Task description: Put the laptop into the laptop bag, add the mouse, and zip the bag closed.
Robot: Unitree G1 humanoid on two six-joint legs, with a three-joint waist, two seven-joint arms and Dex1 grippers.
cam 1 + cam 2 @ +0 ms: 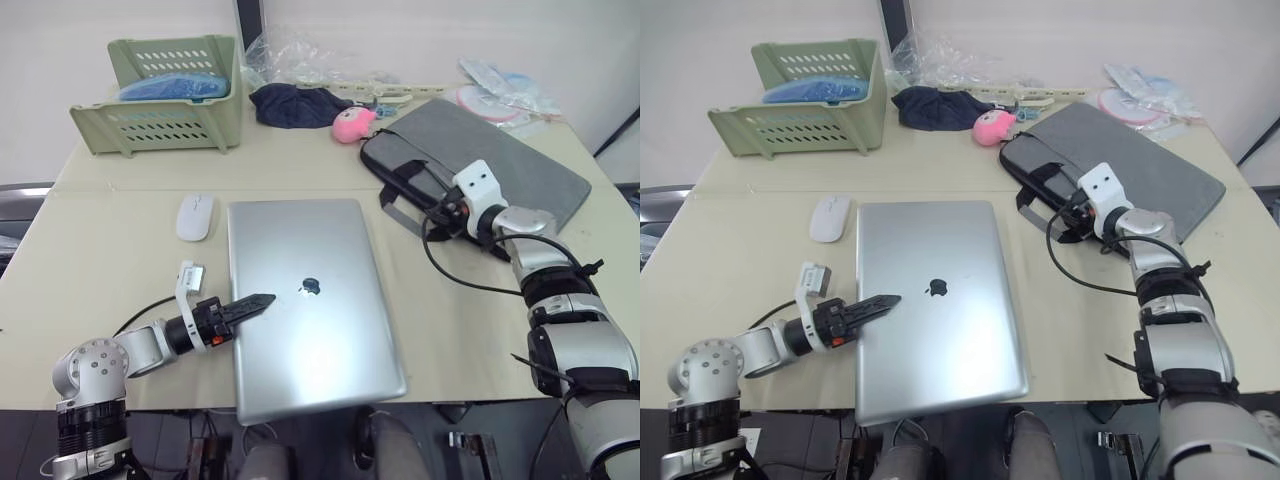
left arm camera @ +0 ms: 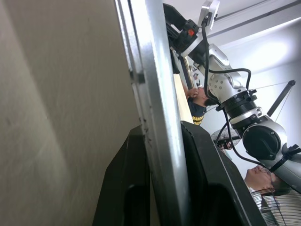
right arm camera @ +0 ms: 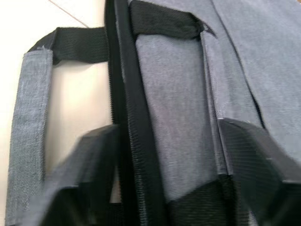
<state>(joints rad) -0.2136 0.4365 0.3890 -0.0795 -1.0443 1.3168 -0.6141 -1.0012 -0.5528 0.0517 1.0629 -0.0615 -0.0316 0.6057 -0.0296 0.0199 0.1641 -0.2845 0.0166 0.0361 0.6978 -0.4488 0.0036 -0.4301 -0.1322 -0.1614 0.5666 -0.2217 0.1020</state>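
One laptop [image 1: 312, 302] lies closed, lid up, on the near middle of the bench [image 1: 110, 280], its near edge reaching the bench's near edge. One mouse [image 1: 195, 216] sits just beside the laptop's far left corner, apart from it. One laptop bag [image 1: 500, 160] lies flat to the far right, at an angle, its black handles [image 1: 405, 190] spilling toward the laptop.

The left gripper [image 1: 250, 303] comes in from the near left, its jaws clamped on the laptop's left edge; the left wrist view shows one black finger [image 2: 127, 188] on each side of the silver edge. The right gripper [image 1: 445, 215] is at the bag's near edge by the handles; in the right wrist view its jaws stand apart, one finger [image 3: 84, 165] over the bench beside the zipper [image 3: 123, 108], the other over the grey fabric.

Along the far side stand one green slatted basket [image 1: 165, 125] holding something blue, one dark cloth [image 1: 295, 105], one pink plush toy [image 1: 352, 124] touching the bag's far corner, crumpled clear plastic [image 1: 300, 55] and some packets [image 1: 500, 95] at the far right. Nothing lies between the laptop and the bag except the handles.
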